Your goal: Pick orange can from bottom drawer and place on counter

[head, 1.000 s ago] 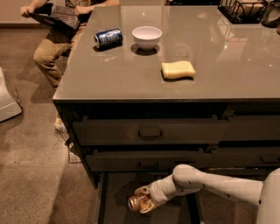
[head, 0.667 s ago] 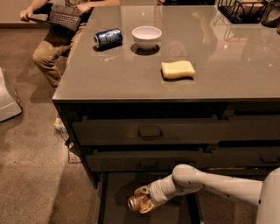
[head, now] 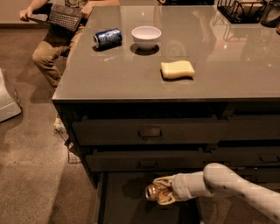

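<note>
The orange can is held on its side above the floor of the open bottom drawer, its shiny silver end facing left. My gripper reaches in from the right on a white arm, with its pale fingers closed around the can above and below. The can is held up off the drawer's floor, under the two shallower handled drawers. The grey-brown counter spreads above the cabinet.
On the counter are a dark blue can on its side, a white bowl and a yellow sponge. A wire rack stands at the back right. A seated person with a laptop is at the far left.
The view is unchanged; the gripper has lifted the can off the drawer's floor.
</note>
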You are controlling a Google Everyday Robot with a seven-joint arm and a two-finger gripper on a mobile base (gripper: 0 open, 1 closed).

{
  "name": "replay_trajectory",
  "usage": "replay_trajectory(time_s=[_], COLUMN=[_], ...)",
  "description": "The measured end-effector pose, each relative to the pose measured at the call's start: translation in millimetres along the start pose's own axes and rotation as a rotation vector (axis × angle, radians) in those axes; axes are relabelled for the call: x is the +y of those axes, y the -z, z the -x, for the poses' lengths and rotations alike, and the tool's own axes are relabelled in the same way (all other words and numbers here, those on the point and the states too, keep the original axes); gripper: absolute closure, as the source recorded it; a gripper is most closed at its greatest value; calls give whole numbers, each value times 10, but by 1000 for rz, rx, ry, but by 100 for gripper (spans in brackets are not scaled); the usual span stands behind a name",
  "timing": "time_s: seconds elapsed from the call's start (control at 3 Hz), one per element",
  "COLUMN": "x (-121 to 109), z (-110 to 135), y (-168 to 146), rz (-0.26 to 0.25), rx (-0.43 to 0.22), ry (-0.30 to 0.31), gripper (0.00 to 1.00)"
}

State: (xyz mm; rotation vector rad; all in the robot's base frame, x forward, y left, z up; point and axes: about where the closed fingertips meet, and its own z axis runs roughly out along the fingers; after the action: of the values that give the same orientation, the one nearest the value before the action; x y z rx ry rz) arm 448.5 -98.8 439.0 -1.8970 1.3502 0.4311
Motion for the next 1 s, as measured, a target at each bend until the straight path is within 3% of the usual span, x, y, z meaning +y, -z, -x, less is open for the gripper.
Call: replay_trajectory(time_s=[0.67,1.0], x=[-475,-752], z=[139,186], y=[1597,2159], rz=[-184,-229], rx=[65,77], ry=[61,107], gripper=[100,100])
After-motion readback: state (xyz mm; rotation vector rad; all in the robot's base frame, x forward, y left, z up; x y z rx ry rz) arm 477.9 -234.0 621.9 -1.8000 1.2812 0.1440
